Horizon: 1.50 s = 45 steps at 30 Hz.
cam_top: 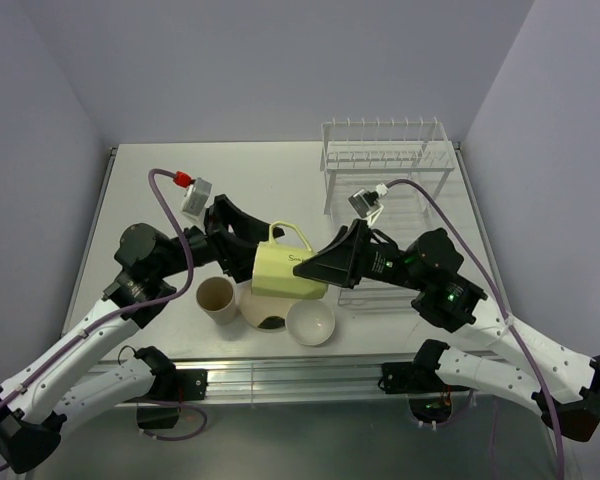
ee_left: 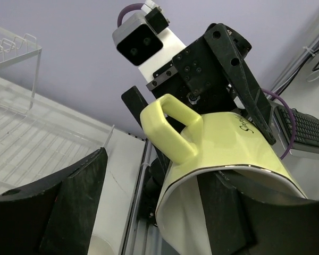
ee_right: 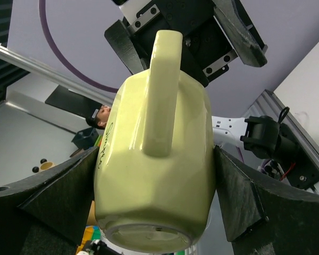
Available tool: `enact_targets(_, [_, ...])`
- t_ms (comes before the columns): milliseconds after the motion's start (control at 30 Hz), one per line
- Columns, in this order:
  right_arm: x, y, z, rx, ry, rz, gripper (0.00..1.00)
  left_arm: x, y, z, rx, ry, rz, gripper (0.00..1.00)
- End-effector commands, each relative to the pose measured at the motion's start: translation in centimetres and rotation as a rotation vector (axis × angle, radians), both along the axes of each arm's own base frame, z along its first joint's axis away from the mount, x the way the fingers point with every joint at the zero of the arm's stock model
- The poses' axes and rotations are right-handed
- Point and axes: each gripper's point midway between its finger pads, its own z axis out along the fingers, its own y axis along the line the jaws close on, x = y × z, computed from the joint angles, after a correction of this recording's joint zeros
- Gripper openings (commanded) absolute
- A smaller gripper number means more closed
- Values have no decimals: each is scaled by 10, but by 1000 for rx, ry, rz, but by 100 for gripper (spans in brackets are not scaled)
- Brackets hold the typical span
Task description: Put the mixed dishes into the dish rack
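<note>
One mug (cam_top: 280,268) hangs sideways above the surface (cam_top: 160,180), handle up; right pincer (cam_top: 318,268) clamps its base; left pincer (cam_top: 242,258) gapes at its rim; dish rack (cam_top: 384,160) lies beyond, nearer the right pincer.

Top view looks down from behind; both wrist views (very close) share the mug (ee_right: 154,159), facing oppositely.

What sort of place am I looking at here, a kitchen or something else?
Probably a robotics lab test cell, not a kitchen: a white table boxed in by bare lavender walls, two robot arms bolted to a metal rail, and a dish rack set out as a prop.
</note>
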Motion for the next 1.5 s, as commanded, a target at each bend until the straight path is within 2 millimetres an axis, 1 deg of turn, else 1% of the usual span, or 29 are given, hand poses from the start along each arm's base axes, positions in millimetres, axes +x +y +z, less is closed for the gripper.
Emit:
enact_targets(0, [-11, -15, 37, 106, -78, -9, 0, 4, 4, 13, -32, -44, 43, 74])
enact_targets(167, [-7, -19, 34, 88, -79, -49, 0, 14, 14, 12, -33, -34, 144, 79])
enact_targets(200, [-6, -19, 30, 75, -71, -55, 0, 16, 15, 7, -15, -14, 161, 82])
enact_targets(267, [-4, -23, 28, 71, -76, -76, 0, 24, 21, 4, -2, -4, 221, 86])
enact_targets(300, [-1, -23, 25, 58, -66, -90, 0, 27, 22, 1, 9, 4, 239, 86])
enact_targets(333, [0, -24, 24, 53, -65, -96, 0, 28, 25, -4, 28, 11, 256, 86])
enact_targets(400, [2, -26, 19, 42, -63, -108, 0, 30, 27, -9, 36, 18, 274, 89])
enact_targets(467, [4, -26, 15, 34, -58, -114, 0, 28, 30, -11, 39, 12, 284, 90])
enact_targets(533, [6, -28, 13, 31, -53, -126, 0, 31, 33, -12, 47, 2, 308, 90])
enact_targets(567, [7, -30, 11, 29, -54, -134, 0, 32, 34, -17, 69, 11, 317, 91])
enact_targets(633, [9, -32, 9, 24, -52, -142, 0, 34, 37, -20, 84, 4, 339, 91])
enact_targets(767, [15, -42, 4, 23, -55, -172, 0, 34, 40, -28, 106, 13, 350, 91])
enact_targets(800, [22, -46, 3, 22, -52, -197, 0, 35, 40, -32, 114, 21, 357, 91])
enact_targets(900, [25, -53, -2, 19, -52, -203, 0, 37, 45, -41, 123, 35, 379, 91])
enact_targets(933, [32, -58, -3, 12, -50, -230, 0, 38, 45, -46, 132, 48, 386, 91])
enact_targets(967, [33, -60, -8, -9, -45, -238, 0, 41, 48, -47, 134, 56, 408, 91])
enact_targets(1033, [43, -67, -13, -41, -39, -286, 0, 46, 53, -59, 165, 97, 448, 90])
enact_targets(1067, [46, -69, -10, -62, -65, -306, 0, 52, 57, -63, 177, 116, 489, 90])
enact_targets(1100, [53, -71, -23, -118, -26, -337, 0, 54, 60, -64, 183, 126, 510, 90])
enact_targets(1133, [57, -74, -26, -151, -23, -366, 0, 57, 64, -68, 201, 157, 537, 89])
enact_targets(1167, [63, -76, -23, -184, -52, -393, 0, 64, 71, -71, 212, 178, 594, 89])
enact_targets(1200, [72, -81, -38, -250, -9, -439, 0, 67, 72, -74, 230, 193, 611, 89])
enact_targets(1267, [82, -86, -40, -312, -17, -490, 0, 70, 78, -75, 256, 222, 651, 88])
enact_targets(1300, [89, -92, -52, -364, 15, -529, 0, 72, 78, -74, 265, 228, 657, 88])
enact_targets(1333, [93, -94, -52, -393, 5, -546, 0, 72, 79, -78, 286, 240, 660, 88])
enact_targets(1367, [96, -99, -59, -433, 26, -569, 0, 73, 79, -80, 299, 247, 665, 87])
enact_targets(1433, [104, -107, -60, -472, 20, -621, 0, 73, 80, -80, 310, 250, 666, 87])
enact_targets(1467, [106, -112, -66, -504, 35, -639, 0, 73, 80, -80, 311, 249, 666, 87])
